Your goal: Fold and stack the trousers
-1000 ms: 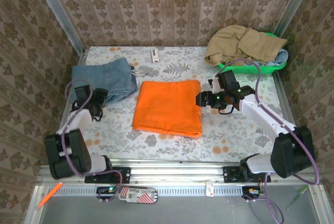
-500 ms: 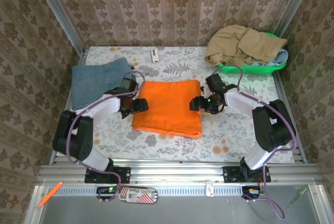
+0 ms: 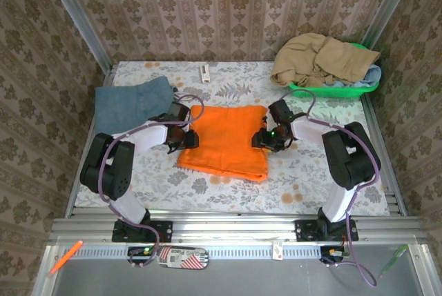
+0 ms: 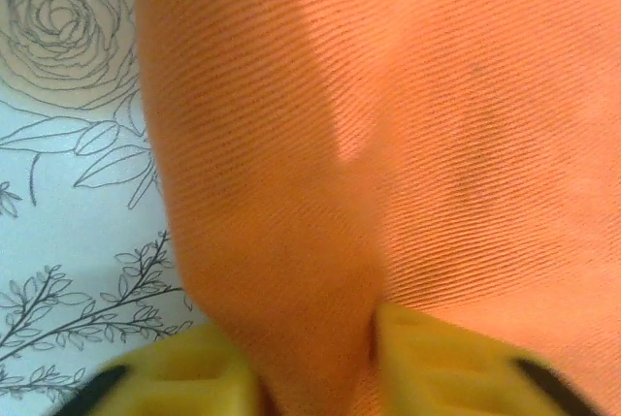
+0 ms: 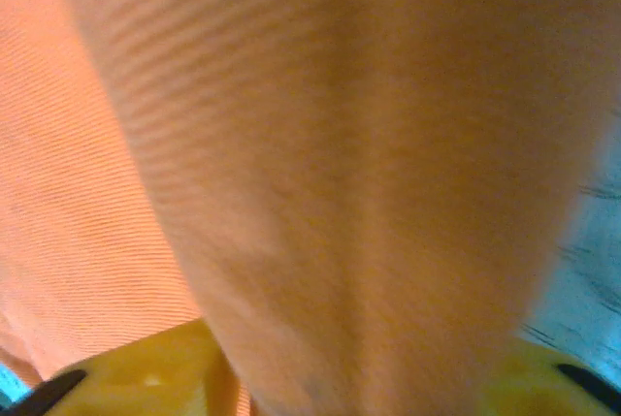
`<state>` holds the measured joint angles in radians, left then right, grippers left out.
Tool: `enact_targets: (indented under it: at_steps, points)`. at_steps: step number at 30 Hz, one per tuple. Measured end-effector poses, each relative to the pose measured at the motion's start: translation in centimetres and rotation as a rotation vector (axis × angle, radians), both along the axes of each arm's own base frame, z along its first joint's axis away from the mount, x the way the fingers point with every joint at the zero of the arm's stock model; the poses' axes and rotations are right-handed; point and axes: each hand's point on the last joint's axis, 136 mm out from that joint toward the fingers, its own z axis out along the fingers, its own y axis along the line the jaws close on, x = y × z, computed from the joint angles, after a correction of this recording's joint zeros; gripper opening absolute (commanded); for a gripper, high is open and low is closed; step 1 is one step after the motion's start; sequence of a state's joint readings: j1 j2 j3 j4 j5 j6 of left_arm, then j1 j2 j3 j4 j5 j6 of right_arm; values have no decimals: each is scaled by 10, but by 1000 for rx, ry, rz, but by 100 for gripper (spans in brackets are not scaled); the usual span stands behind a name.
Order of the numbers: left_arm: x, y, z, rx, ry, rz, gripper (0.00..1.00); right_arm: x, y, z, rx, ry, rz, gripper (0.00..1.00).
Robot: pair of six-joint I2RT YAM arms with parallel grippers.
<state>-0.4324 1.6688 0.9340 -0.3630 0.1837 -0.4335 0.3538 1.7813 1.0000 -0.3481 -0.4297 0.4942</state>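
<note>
Both hands are closing on the folded trousers (image 3: 224, 143) at the middle of the tabletop (image 3: 304, 179).

The orange trousers lie folded into a rough rectangle on the flowered cloth. The left hand (image 3: 185, 141) is at their left edge; the left wrist view shows a ridge of orange fabric between its yellow fingers (image 4: 184, 372). The right hand (image 3: 261, 139) is at their right edge, its yellow fingers (image 5: 146, 368) still closing on a raised fold. A blue-grey garment (image 3: 131, 103) lies at far left, near the trousers. A tan garment (image 3: 321, 58) is heaped on a green basket (image 3: 331, 91) at far right.
</note>
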Motion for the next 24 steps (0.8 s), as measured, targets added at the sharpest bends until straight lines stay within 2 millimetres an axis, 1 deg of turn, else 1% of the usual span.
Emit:
enact_targets:
  at_steps: [1, 3, 4, 7, 9, 11, 13, 15, 17, 18, 20, 22, 24]
  points:
    - [1, 1, 0, -5, -6, 1, 0, -1, 6, 1, 13, -3, 6, 16]
    - [2, 2, 2, -9, -16, 2, 0, -1, 14, 5, 33, -11, 11, 4]
    - [2, 3, 2, -10, -19, 2, 0, -1, 15, 6, 37, -12, 10, 0]
    - [2, 4, 4, -12, -30, 4, 0, -1, 16, 10, 43, -14, -1, 0]
    - [-3, 7, 14, -1, -43, 10, 0, -1, 16, 19, 50, -30, -4, 0]
    - [-8, 7, 30, 0, -64, 10, 0, -1, 16, 32, 62, -56, -5, 0]
    - [-8, 7, 53, -1, -88, 12, 0, -1, 17, 47, 75, -86, -4, 0]
    - [-5, 2, 77, -4, -123, 4, 0, 1, 19, 67, 94, -119, 1, 0]
    - [0, -1, 96, -3, -158, 2, 0, 6, 22, 84, 108, -152, 4, 0]
    - [2, -2, 102, -2, -168, 5, 0, 9, 23, 90, 114, -166, 4, 0]
    - [5, 0, 108, 7, -180, 12, 0, 15, 26, 103, 125, -194, 4, 0]
    - [4, 4, 107, 24, -172, 23, 0, 16, 27, 110, 129, -201, 6, 0]
    - [2, 13, 106, 42, -149, 44, 0, 16, 31, 119, 130, -202, 16, 0]
